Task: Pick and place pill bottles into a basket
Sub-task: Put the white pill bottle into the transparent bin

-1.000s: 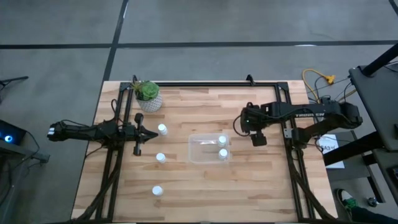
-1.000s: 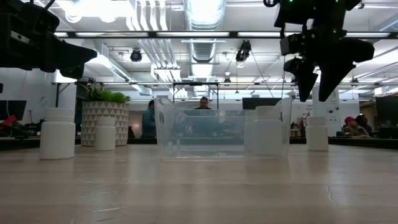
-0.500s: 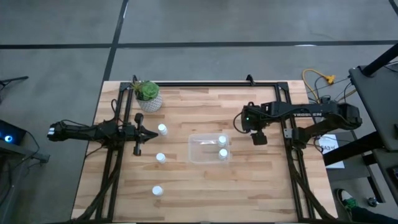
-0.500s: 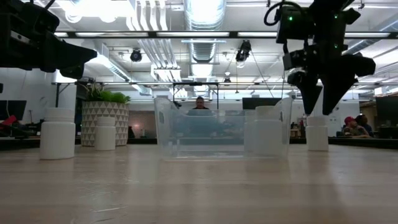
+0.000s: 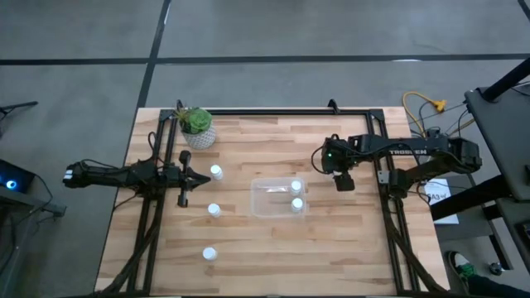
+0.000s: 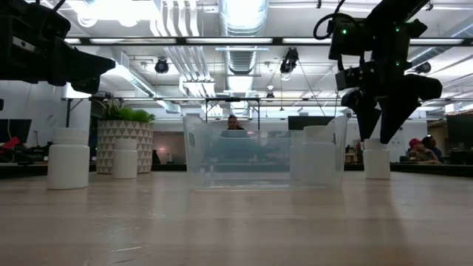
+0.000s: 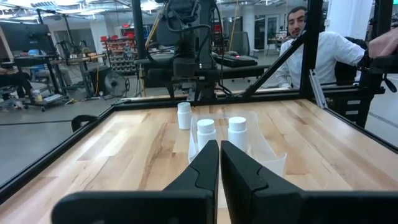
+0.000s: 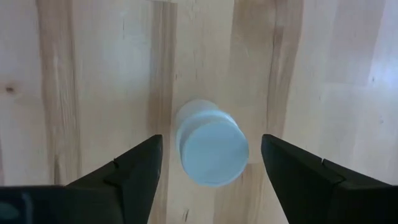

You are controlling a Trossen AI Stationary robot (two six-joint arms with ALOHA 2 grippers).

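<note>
The clear basket [image 5: 269, 199] sits mid-table with two white pill bottles [image 5: 296, 195] standing in it. Three more bottles [image 5: 216, 172] [image 5: 214, 210] [image 5: 209, 254] stand on the wood to its left. Another bottle [image 8: 211, 152] stands upright to the basket's right. My right gripper [image 8: 211, 180] hangs open over it, pointing down, one finger on either side of the cap with a gap on each side. In the low view its fingertips [image 6: 386, 139] reach about cap height of that bottle [image 6: 377, 161]. My left gripper [image 5: 187, 175] waits shut at the left, level above the table.
A white pot with a green plant [image 5: 198, 128] stands at the far left corner. Black frame rails [image 5: 381, 190] run along the table's sides and far edge. A person [image 7: 323, 53] sits beyond the table on the right arm's side. Bare wood lies toward the near edge.
My right gripper has come down over the lone bottle right of the basket, its fingertips dropping from well above the cap to about cap height, still open. The bottles and the basket have stayed where they were.
</note>
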